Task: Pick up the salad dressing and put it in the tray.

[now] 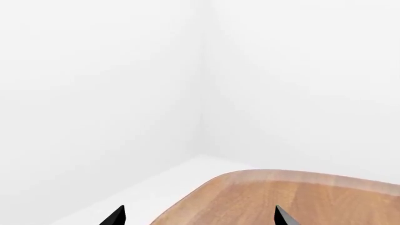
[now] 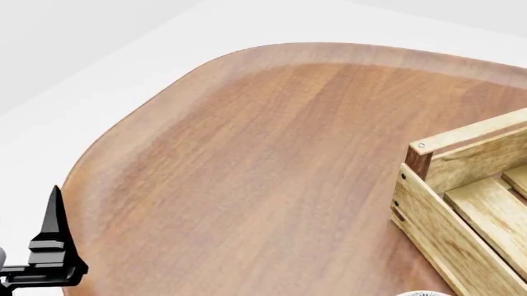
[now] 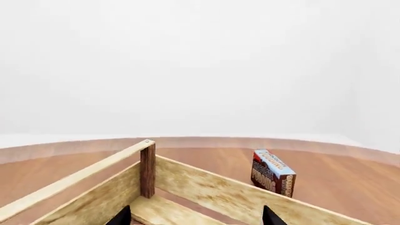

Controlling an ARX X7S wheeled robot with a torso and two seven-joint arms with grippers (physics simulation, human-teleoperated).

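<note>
The salad dressing is out of view in every frame. The tray (image 2: pixel 448 216), a light-wood crate with a dark brown corner post, sits at the table's right side in the head view. My right gripper (image 3: pixel 196 216) hangs open over a corner of the tray (image 3: pixel 206 187), only its two black fingertips showing, nothing between them. My left gripper (image 1: pixel 200 216) is open above the table's rounded edge, holding nothing. In the head view one black left fingertip (image 2: pixel 54 216) shows at the lower left.
The wooden table (image 2: pixel 247 172) has a rounded edge and stands near white walls meeting in a corner (image 1: pixel 201 93). An upright blue-and-brown carton box (image 3: pixel 272 172) stands on the table beyond the tray. A sliver of a white object (image 2: pixel 424 292) shows at the bottom edge.
</note>
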